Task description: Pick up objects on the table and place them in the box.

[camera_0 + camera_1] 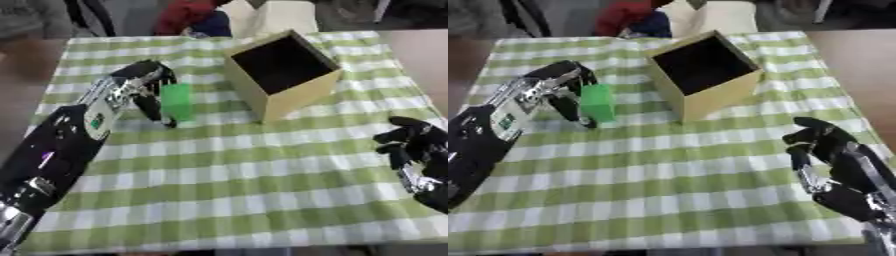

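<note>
— Left hand (pixel 144 87): status?

— Reaching in from the left, fingers and thumb curled around a green block (pixel 178 102); it is grasping it. The right hand (pixel 826 145) sits near the lower right, fingers bent but holding nothing.

— Surroundings?

— Green-and-white checked tablecloth (pixel 236 180). A tan box (pixel 284 74) stands just right of the block, open top, dark inside, turned corner-on to us. Between the block and the box I see only cloth.

— Block orientation?

— Upright, long axis near vertical, slightly tilted. Whether its base touches the cloth, I cannot tell.

— Appearance?

— Plain bright green, roughly rectangular, smooth faces; the fingers hide its left side.
</note>
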Action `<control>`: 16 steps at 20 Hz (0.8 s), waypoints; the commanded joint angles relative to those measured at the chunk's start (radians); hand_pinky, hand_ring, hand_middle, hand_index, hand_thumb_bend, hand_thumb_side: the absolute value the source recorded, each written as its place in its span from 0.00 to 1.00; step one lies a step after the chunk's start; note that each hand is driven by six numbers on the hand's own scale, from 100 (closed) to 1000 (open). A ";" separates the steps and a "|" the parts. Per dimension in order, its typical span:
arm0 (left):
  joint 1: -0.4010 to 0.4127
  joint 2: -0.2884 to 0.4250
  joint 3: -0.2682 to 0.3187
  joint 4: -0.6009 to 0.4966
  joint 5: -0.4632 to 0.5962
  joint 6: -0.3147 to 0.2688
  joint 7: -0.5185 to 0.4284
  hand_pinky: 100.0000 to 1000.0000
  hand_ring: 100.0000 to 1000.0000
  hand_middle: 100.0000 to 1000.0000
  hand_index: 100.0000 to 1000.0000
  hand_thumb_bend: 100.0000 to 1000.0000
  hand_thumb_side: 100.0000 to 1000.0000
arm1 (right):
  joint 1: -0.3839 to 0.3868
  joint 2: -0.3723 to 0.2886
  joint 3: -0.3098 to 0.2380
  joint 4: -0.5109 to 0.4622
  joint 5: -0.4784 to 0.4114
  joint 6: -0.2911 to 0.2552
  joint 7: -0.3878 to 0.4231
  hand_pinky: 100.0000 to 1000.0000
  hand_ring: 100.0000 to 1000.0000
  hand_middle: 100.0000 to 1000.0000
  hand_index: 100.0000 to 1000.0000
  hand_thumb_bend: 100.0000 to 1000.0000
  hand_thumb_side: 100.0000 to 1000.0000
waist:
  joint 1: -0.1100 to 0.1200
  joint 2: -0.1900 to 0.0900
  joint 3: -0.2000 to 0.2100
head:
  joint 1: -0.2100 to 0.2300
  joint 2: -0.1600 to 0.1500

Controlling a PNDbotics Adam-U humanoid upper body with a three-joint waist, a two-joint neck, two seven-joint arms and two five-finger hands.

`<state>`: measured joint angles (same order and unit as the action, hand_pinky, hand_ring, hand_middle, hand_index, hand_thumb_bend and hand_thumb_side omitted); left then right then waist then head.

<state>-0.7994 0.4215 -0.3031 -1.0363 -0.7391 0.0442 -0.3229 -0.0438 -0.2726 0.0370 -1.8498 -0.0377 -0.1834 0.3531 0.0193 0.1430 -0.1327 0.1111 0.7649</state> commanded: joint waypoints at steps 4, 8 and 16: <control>-0.021 0.017 0.021 -0.043 0.017 0.025 0.081 0.52 0.34 0.25 0.48 0.40 0.00 | -0.008 -0.011 -0.004 -0.008 -0.001 -0.002 0.004 0.67 0.75 0.58 0.86 0.00 0.19 | -0.002 -0.011 -0.001 | -0.004 0.005; -0.027 0.025 0.021 -0.090 0.061 0.046 0.123 0.51 0.32 0.23 0.46 0.37 0.00 | -0.008 -0.012 -0.004 -0.008 -0.002 -0.003 0.005 0.67 0.75 0.58 0.86 0.00 0.19 | -0.001 -0.012 -0.001 | -0.005 0.005; -0.098 -0.001 0.023 -0.139 0.097 0.067 0.139 0.51 0.33 0.23 0.47 0.39 0.00 | -0.014 -0.011 0.006 -0.009 -0.006 -0.002 0.014 0.67 0.75 0.58 0.86 0.00 0.19 | -0.002 -0.009 -0.012 | 0.000 0.000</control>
<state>-0.8705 0.4162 -0.2925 -1.1537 -0.6499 0.1080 -0.1905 -0.0457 -0.2726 0.0421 -1.8476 -0.0385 -0.1835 0.3628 0.0190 0.1451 -0.1453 0.1081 0.7647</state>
